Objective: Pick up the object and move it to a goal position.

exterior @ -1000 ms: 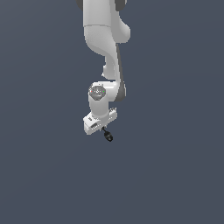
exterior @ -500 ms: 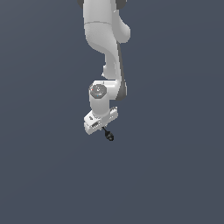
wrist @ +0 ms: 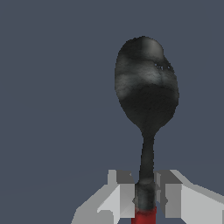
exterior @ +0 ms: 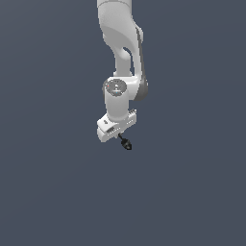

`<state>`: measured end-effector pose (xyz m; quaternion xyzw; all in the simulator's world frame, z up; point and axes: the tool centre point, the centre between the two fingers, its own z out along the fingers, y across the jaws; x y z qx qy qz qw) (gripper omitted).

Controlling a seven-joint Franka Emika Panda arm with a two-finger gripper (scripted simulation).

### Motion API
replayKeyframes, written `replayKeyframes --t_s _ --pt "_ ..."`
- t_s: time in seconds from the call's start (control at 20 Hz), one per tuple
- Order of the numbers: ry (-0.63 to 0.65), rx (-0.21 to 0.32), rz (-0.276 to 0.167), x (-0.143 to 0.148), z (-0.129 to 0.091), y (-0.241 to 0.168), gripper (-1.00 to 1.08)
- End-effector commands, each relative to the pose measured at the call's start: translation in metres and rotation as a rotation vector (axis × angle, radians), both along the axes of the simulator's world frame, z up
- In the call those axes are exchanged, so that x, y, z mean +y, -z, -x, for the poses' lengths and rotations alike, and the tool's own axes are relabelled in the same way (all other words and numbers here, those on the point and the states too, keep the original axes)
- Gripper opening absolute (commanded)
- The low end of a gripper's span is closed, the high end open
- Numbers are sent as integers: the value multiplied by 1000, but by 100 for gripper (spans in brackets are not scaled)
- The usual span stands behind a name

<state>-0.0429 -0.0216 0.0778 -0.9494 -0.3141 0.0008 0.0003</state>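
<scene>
Clamped between my white claw (wrist: 145, 199) is the small slender tool, a thin red-and-dark shaft ending in a black oval knob (wrist: 146, 94), with both fingers (wrist: 124, 197) pressed against the shaft just beyond its red section. From the exterior view, the claw (exterior: 118, 135) hangs under the white arm (exterior: 121, 53), and the tool (exterior: 125, 143) pokes out below it, tilted toward the exterior view's right, knob end lowest. Only flat grey fills the background, and I can't make out the bench edge or any goal marker.

I'd judge the tool light and stiff. The thin shaft looks smooth, so it could swivel or slide between the pads if I swing fast. The hold near the red end puts the knob far from the pads, which adds leverage. I'd keep the squeeze firm.

No containers appear in either view.
</scene>
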Motion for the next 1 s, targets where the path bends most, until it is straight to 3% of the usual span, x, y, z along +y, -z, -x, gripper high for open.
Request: replayKeyframes --t_s 0.0,0.95 --pt "-1 -1 0 13 -2 -23 -100" --pt "-1 -1 1 124 -21 -225 -100"
